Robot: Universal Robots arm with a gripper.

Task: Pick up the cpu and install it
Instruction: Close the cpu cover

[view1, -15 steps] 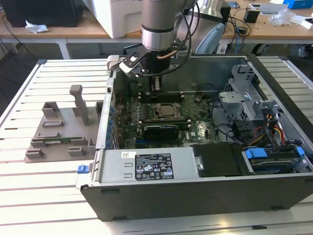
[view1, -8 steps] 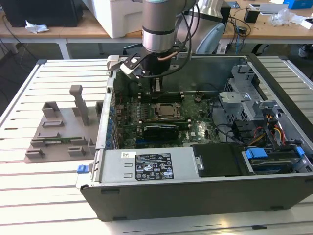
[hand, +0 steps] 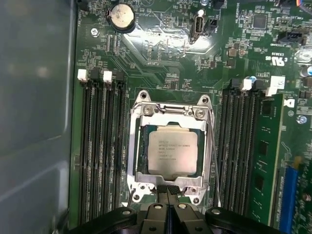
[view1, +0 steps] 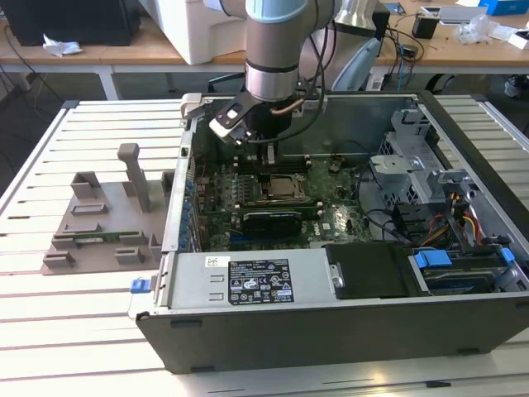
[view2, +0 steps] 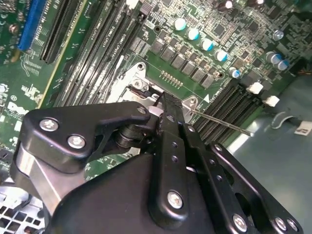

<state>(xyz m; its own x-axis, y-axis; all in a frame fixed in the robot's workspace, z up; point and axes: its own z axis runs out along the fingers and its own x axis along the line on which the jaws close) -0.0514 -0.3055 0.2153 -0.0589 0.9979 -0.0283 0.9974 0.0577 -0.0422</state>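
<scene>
CPU [hand: 173, 153] sits flat inside the metal socket frame [hand: 139, 146] on the green motherboard [hand: 165, 53], its silvery top facing up. In the exterior view the same chip [view1: 283, 188] shows just below the centre-top of the frame, deep in the open computer case [view1: 331, 331].

The gripper [hand: 168, 188] hangs directly over the edge of the socket frame, next to the chip, with its two black fingers pressed together and nothing between them. Whether the tips touch the frame cannot be told. In the second wrist view the closed gripper [view2: 163, 105] points down at a corner of the frame, and a thin metal lever [view2: 219, 122] runs out beside it. In the exterior view the gripper [view1: 267, 157] hangs straight down from the arm [view1: 273, 58] at upper centre.

Black memory slots [hand: 102, 146] flank the socket on both sides — one on the near side holds a green memory stick [hand: 265, 161]. A round coin battery [hand: 121, 17] lies apart from the socket.

The case rests on a white slatted table [view1: 50, 331], and a grey fixture [view1: 99, 223] stands at the exterior view's left.
</scene>
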